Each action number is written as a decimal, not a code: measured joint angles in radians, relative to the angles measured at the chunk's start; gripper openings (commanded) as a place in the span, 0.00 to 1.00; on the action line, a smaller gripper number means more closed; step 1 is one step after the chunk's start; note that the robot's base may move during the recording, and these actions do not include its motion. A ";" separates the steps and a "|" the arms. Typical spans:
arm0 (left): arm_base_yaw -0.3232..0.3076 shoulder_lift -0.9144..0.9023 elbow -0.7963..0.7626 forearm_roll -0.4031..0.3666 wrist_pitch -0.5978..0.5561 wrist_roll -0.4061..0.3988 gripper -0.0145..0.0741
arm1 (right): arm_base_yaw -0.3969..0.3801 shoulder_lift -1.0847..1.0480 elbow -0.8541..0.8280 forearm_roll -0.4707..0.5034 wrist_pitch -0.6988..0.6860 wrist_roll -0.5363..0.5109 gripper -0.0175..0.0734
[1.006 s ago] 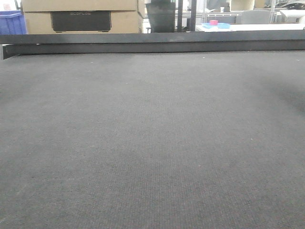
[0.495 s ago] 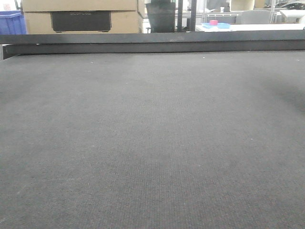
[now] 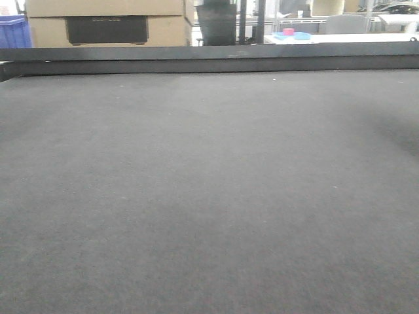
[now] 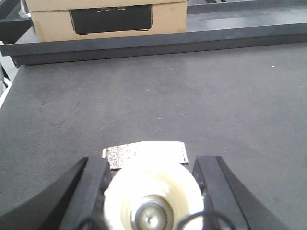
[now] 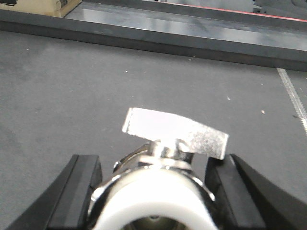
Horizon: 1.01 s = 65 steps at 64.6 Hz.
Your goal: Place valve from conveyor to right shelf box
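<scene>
The conveyor [image 3: 209, 183] is a wide dark grey woven belt with a black raised rail [image 3: 209, 62] along its far edge; it fills the front view, where no valve or gripper shows. In the left wrist view my left gripper [image 4: 151, 191] is shut on a valve [image 4: 153, 196] with a cream round end and a silver flat handle [image 4: 146, 153], held above the belt. In the right wrist view my right gripper [image 5: 153, 191] is shut on a second valve [image 5: 156, 201], chrome with a white ring and a silver handle [image 5: 175, 132]. The shelf box is out of view.
A cardboard box [image 3: 108, 23] with a black panel stands beyond the rail at the back left; it also shows in the left wrist view [image 4: 108, 19]. A blue bin [image 3: 13, 33] sits at the far left. A white table with a blue tray [image 3: 294, 36] lies far back right.
The front view has shifted slightly: the background objects sit a little further left than a second ago. Nothing on the belt has changed.
</scene>
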 measured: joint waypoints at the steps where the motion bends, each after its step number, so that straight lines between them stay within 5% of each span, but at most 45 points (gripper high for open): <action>1: 0.000 0.000 0.000 0.000 0.000 0.000 0.04 | 0.000 0.000 0.000 0.000 0.000 0.000 0.02; 65: 0.005 0.000 0.000 0.002 -0.002 0.000 0.04 | 0.002 0.000 0.000 0.002 -0.006 0.000 0.02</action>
